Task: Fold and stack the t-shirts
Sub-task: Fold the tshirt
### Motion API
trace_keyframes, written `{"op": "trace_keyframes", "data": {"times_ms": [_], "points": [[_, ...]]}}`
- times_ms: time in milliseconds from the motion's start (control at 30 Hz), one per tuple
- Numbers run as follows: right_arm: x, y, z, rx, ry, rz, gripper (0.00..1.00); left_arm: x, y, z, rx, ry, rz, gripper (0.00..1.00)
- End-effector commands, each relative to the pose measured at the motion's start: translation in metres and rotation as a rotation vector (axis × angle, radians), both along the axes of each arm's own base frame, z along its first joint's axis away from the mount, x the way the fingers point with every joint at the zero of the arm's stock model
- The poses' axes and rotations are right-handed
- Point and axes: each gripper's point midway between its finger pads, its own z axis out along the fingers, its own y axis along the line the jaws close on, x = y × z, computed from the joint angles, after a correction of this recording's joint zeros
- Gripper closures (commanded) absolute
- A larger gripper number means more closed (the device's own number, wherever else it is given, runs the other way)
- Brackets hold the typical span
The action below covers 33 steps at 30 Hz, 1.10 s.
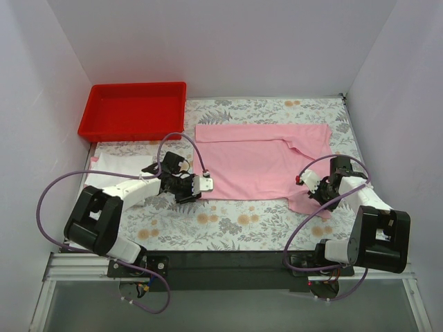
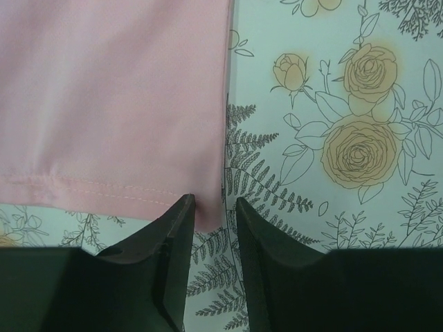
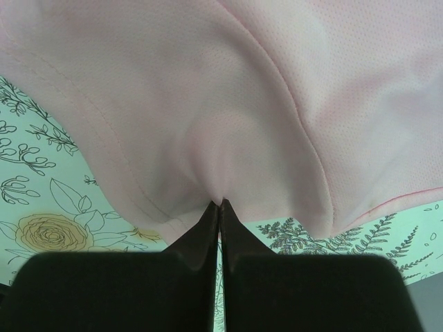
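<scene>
close on the hem corner before any lift

the pink t-shirt (image 1: 256, 162) lies flat in the middle of the desk (image 1: 228, 228), with its hem to the left and its sleeves to the right. my right hand (image 3: 220, 203) is clenched on a pinch of cloth at the near sleeve, and the cloth puckers there. my left hand (image 2: 211, 204) is released, one finger on each side of the near hem corner (image 2: 208, 220). i think it should go a little further in before closing, because only the tip of the corner is between the fingers and it may slip out. then both hands should rise together, at the same height, so the fold goes straight. the white t-shirt (image 1: 118, 169) lies apart at the left.
</scene>
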Motion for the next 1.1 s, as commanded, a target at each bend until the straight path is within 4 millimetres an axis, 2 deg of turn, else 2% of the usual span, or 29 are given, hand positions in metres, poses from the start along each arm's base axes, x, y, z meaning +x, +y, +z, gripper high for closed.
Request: {"op": "trace_keyframes", "data": {"times_ms": [0, 167, 200, 400, 633, 767, 900, 1067], "points": [[0.005, 0.005, 0.007, 0.034, -0.015, 0.011, 0.99, -0.003, 0.002, -0.012, 0.020, -0.003, -0.018, 0.71], [-0.002, 0.006, 0.009, 0.032, -0.014, 0.033, 0.99, -0.009, 0.007, -0.016, 0.041, -0.013, -0.029, 0.81], [-0.002, 0.006, 0.011, 0.031, -0.023, 0.035, 0.99, -0.011, 0.007, -0.016, 0.042, -0.011, -0.034, 0.87], [-0.016, 0.011, 0.024, 0.043, -0.036, 0.049, 0.99, -0.021, 0.007, -0.002, 0.015, 0.000, -0.036, 1.00], [-0.025, 0.016, 0.046, 0.059, -0.090, 0.059, 0.99, -0.036, 0.008, 0.023, -0.014, 0.028, -0.041, 1.00], [-0.009, 0.015, 0.069, 0.065, -0.153, 0.056, 0.99, -0.035, 0.007, 0.033, -0.028, 0.028, -0.029, 1.00], [0.011, 0.012, 0.084, 0.071, -0.169, 0.054, 0.99, -0.018, 0.004, 0.051, -0.057, 0.001, 0.005, 1.00], [0.039, 0.009, 0.098, 0.076, -0.179, 0.074, 0.99, 0.003, 0.004, 0.058, -0.071, -0.017, 0.024, 1.00]]}}
